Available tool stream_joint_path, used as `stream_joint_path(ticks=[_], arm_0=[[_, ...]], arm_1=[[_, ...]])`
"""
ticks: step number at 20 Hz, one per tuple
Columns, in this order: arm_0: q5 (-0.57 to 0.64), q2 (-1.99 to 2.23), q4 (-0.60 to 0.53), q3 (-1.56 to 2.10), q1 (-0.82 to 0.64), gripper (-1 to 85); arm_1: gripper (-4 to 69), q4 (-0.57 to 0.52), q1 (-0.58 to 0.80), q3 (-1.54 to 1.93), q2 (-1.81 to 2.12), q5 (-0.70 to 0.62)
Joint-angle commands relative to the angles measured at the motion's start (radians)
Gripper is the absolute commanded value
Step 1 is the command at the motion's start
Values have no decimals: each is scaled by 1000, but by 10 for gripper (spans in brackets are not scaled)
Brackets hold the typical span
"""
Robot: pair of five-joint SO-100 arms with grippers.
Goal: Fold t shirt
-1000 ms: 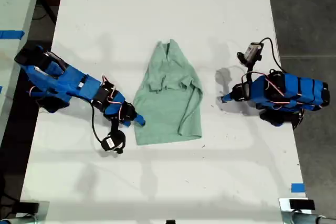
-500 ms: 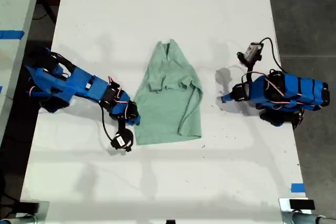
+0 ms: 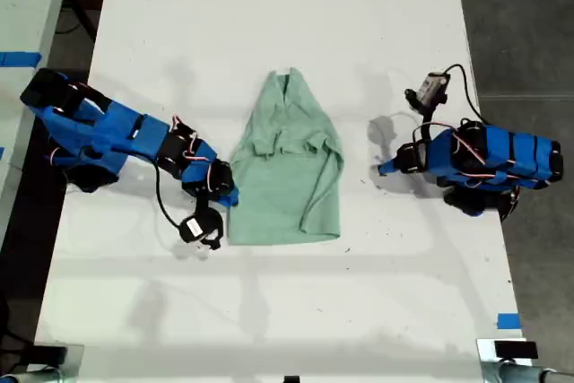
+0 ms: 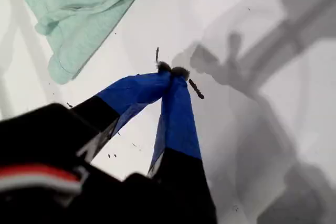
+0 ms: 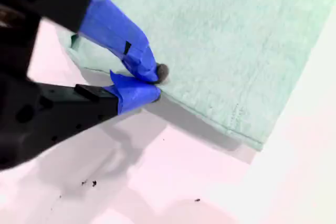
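Lifting that pinched edge cleanly, my second gripper (image 3: 227,196), clenched on the t shirt (image 3: 289,172) at the exterior view's left, should have carried it across without dragging. The wrinkled mint shirt lay mid-table (image 3: 269,24); my first gripper (image 3: 384,168) sat closed and empty beyond it.
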Motion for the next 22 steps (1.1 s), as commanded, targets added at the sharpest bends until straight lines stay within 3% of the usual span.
stream_joint_path(ticks=[1, 11, 14, 16, 19, 22], arm_0=[[61, 61, -3, -114, -43, -1], [339, -632, -2, -913, -137, -1], [351, -752, -18, -957, -137, -1], [347, -793, -18, -957, -124, 93], [342, -798, -18, -957, -118, 161], [348, -716, 8, -940, -115, 156]], arm_1=[[-10, 5, 5, 55, 11, -15], [-10, 5, 6, 55, 11, -20], [-10, 5, 5, 55, 11, -21], [-10, 5, 5, 55, 11, -23], [-10, 5, 5, 55, 11, -21], [-10, 5, 5, 55, 11, -21]])
